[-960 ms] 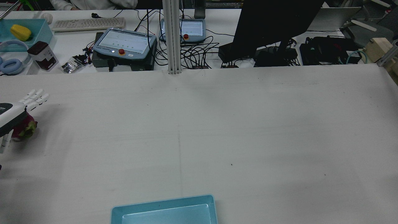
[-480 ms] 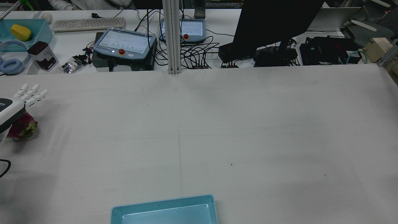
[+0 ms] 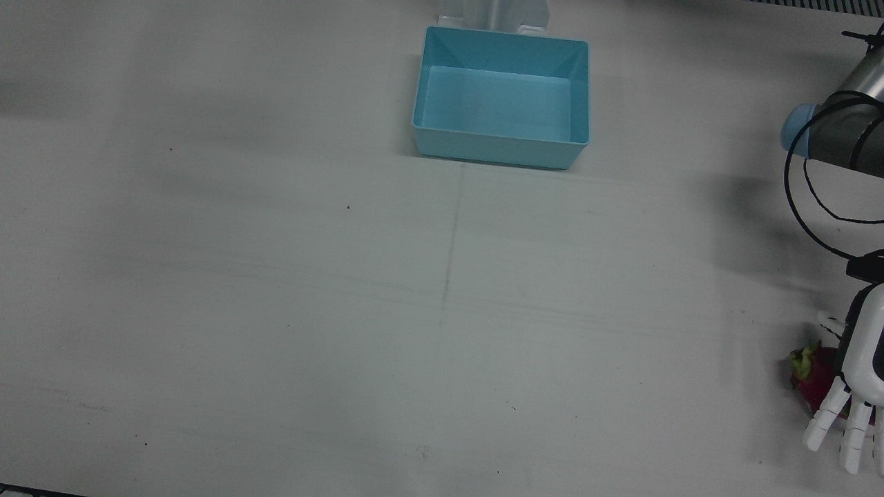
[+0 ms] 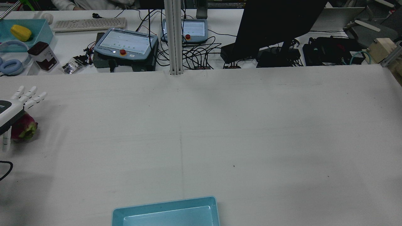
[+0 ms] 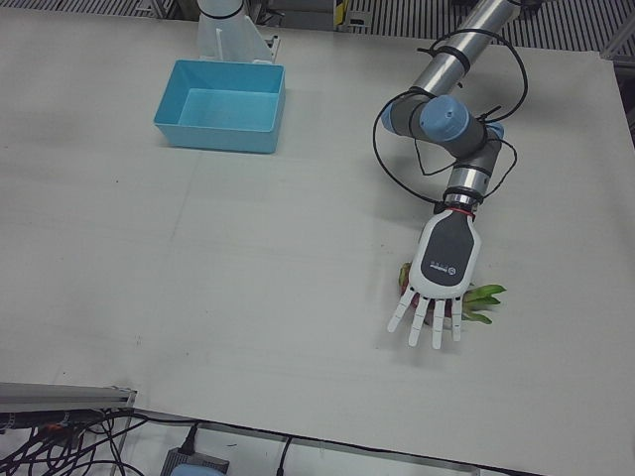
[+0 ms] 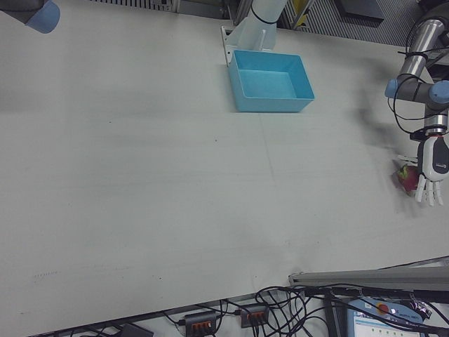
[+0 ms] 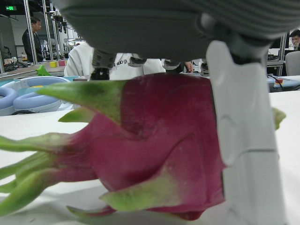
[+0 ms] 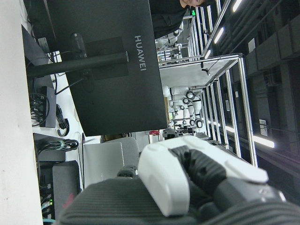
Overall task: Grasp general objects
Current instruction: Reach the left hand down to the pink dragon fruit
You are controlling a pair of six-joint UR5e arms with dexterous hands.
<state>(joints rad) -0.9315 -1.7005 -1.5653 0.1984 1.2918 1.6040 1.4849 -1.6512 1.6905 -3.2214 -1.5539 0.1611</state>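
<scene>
Left robot hand [image 5: 437, 288] has shifted slightly outward, fingers still spread, holding nothing; dragon fruit [image 7: 140, 150] directly beneath palm. Pre-grasp; closure pending.

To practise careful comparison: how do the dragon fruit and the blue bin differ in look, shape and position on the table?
The dragon fruit is magenta with green scales; the bin is plain light blue. The fruit is rounded and lies on its side; the bin is a rectangular open box, upright. The fruit sits under the open left hand; the bin stands apart, with no hand near it. Both rest on the white table.
</scene>
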